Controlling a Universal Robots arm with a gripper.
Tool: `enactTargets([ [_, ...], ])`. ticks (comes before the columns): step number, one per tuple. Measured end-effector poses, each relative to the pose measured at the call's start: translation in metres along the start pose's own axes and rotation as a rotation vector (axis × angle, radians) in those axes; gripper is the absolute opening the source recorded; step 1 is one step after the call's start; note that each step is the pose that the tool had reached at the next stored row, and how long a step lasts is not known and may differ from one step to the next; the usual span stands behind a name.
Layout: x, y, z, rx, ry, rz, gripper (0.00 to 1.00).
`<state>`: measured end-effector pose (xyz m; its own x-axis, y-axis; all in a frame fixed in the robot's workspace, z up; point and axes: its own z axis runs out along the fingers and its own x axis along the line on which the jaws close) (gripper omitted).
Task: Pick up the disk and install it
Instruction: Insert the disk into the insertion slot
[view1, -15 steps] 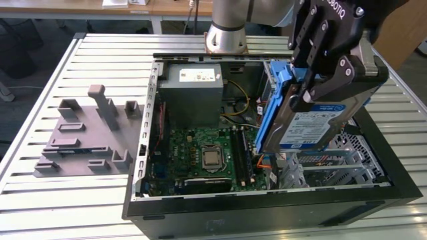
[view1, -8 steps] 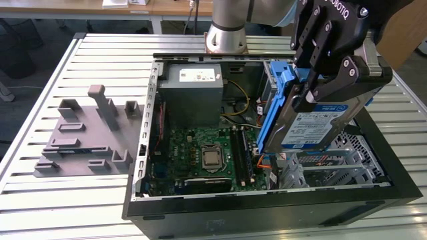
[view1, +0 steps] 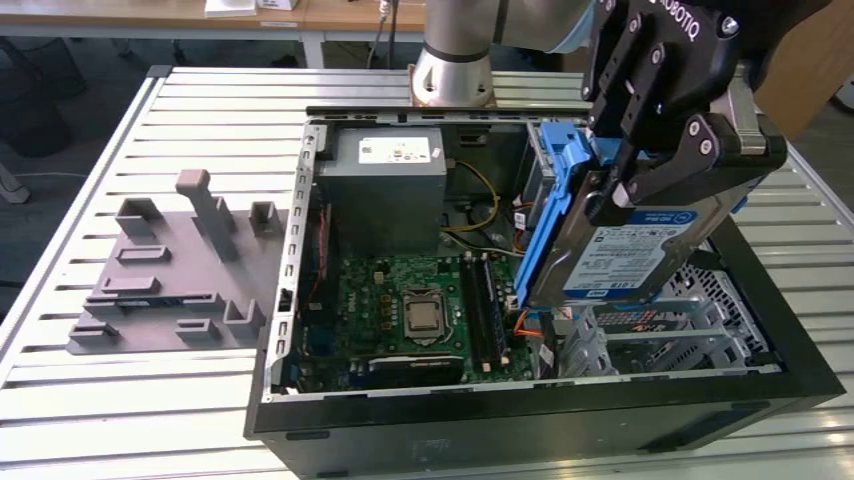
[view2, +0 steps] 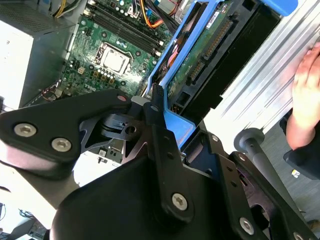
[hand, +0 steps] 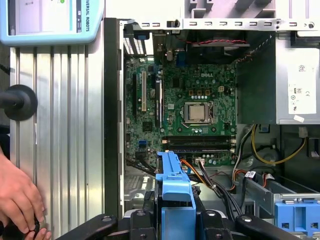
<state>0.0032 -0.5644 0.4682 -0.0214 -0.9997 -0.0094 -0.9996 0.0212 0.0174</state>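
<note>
**Disk clamped in the gripper, hanging over the open case**

The black multi-link gripper (view1: 647, 195) is closed on the disk (view1: 638, 255), a flat silver-grey metal hard drive with a blue-and-white label. One finger presses on each of its two broad faces. The disk stands steeply tilted, label face towards the exterior camera. Its upper part sits between the fingers and its lower end reaches down past them into the open top of the case. In the first wrist view its blue plastic side rail (hand: 175, 192) juts out from between the finger links. The second wrist view shows the drive's green circuit-board underside (view2: 200, 55).

Directly beneath the disk's lower end is the silver metal drive cage (view1: 681, 325), at the exterior view's right of the black tower computer case (view1: 534, 425). Whether disk and cage touch cannot be told. Just beside them, towards the exterior view's left, lies the green motherboard (view1: 400, 295) with its square processor. Behind that sits the grey power-supply box (view1: 387, 190).

The case rests on a slatted aluminium table (view1: 80, 380). A grey plastic fixture (view1: 174, 270) stands well apart on the exterior view's left. The arm's silver base (view1: 454, 70) rises at the far edge. A person's hand (hand: 20, 197) rests on the table slats beside the case.
</note>
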Motion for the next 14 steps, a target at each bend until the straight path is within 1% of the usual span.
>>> enactTargets([
  [2, 0.0018, 0.0000, 0.0006, 0.0000, 0.0003, 0.000, 0.37],
  [4, 0.0021, -0.0013, 0.0014, 0.0001, 0.0007, 0.000, 0.37],
  [14, 0.0018, -0.0213, 0.0048, 0.0001, 0.0009, 0.000, 0.37],
])
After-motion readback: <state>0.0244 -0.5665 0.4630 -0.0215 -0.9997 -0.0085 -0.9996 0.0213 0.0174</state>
